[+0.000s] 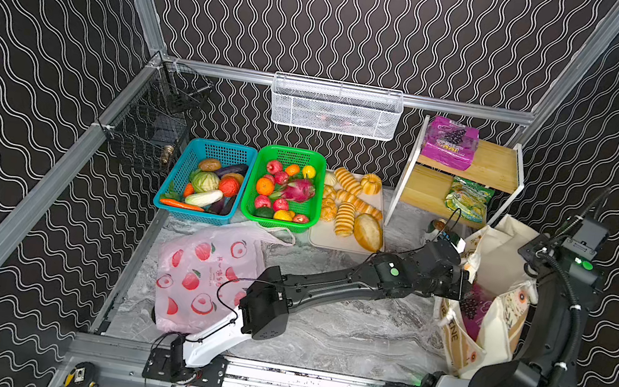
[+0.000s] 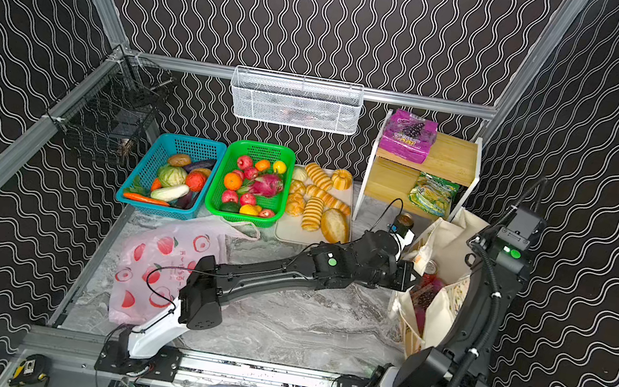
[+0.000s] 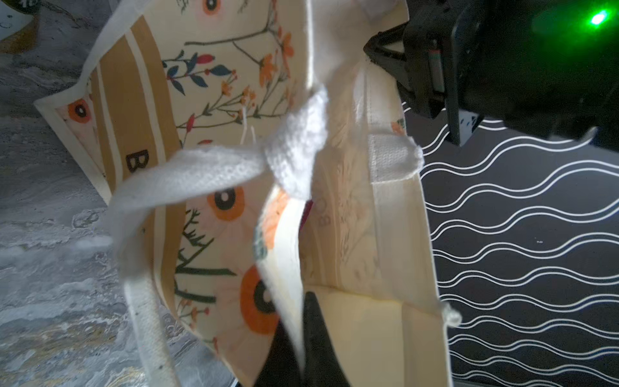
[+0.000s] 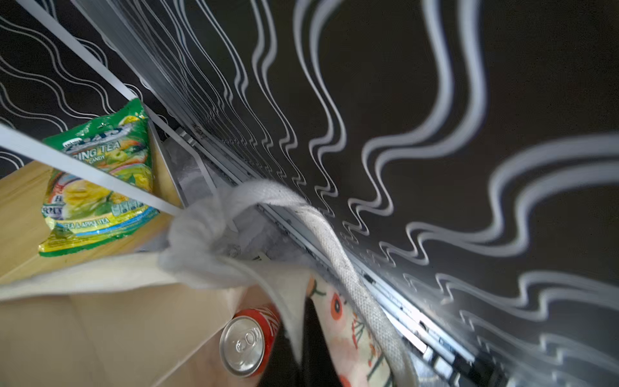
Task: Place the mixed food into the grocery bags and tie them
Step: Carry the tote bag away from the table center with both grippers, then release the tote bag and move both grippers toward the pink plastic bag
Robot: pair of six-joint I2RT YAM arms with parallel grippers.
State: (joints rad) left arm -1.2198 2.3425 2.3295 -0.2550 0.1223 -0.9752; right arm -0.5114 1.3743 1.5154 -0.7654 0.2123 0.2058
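The cream cloth tote (image 1: 509, 251) stands at the right in both top views, its white handles knotted where they join the rim. My left gripper (image 3: 301, 338) reaches across and is shut on a fold of the tote's rim. From the far side, my right gripper (image 4: 298, 345) is shut on the tote's cloth edge below the knot (image 4: 201, 241). Inside lie a red soda can (image 4: 249, 341) and a purple packet (image 1: 474, 309). The pink plastic carrier (image 1: 201, 278) lies flat at the left. A dragon fruit (image 1: 295, 190) and small round fruits sit in the green basket (image 1: 254, 211).
A wooden shelf (image 1: 489, 164) behind the tote holds a purple grape packet (image 1: 450, 141) and a green-yellow snack bag (image 1: 468, 205). A blue vegetable basket (image 1: 168, 197), a bread board (image 1: 317, 240), a white wire basket (image 1: 334, 106) and a black wire basket (image 1: 150, 123) line the back.
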